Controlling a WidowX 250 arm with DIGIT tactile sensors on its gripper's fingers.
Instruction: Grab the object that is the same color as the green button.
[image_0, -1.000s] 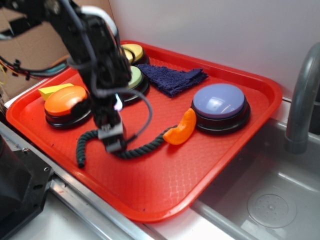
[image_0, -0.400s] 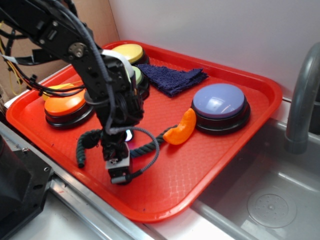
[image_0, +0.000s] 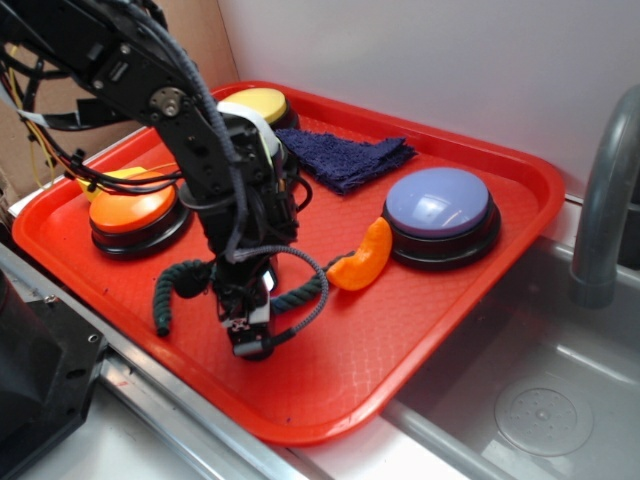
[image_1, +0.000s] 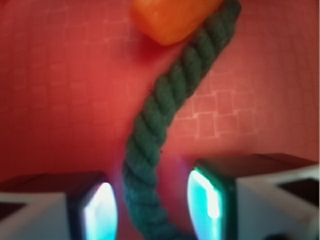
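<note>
The dark green twisted rope (image_0: 170, 285) lies wavy on the red tray (image_0: 400, 340), running from the front left to the orange crescent (image_0: 362, 256). My gripper (image_0: 248, 335) is down at the tray over the rope's middle. In the wrist view my gripper (image_1: 152, 205) is open, with the rope (image_1: 160, 110) passing between the two fingers and a gap on each side. The pale-green button (image_0: 272, 148) is mostly hidden behind my arm.
An orange button (image_0: 130, 210) stands at the left, a yellow button (image_0: 255, 102) at the back, a purple button (image_0: 438, 205) at the right. A dark blue cloth (image_0: 345, 155) lies at the back. A sink (image_0: 540, 400) and faucet (image_0: 600, 200) are on the right.
My gripper has moved toward the tray's front edge and lowered, so its fingers now stand on either side of the rope. The rope has not visibly shifted.
</note>
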